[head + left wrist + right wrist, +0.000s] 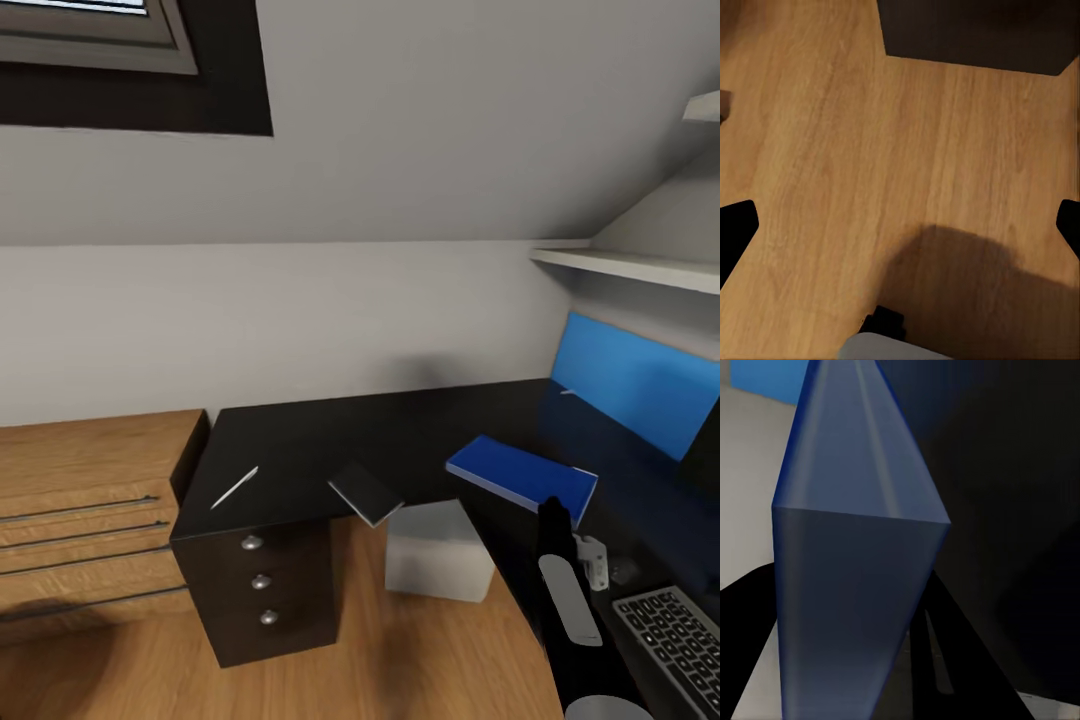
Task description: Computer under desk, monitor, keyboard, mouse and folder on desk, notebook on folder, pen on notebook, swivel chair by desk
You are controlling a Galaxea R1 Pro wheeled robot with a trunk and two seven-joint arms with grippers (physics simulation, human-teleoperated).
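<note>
Above the black desk (330,440) hangs the folder (520,475), clamped by the half-hidden right hand (552,512).

We observe soft, even light on the wall (300,300). The desk (400,430) top is dim, detail lost. A broad soft shadow falls across the floor (832,150). The folder (855,570) renders blurred, close to the lens.
</note>
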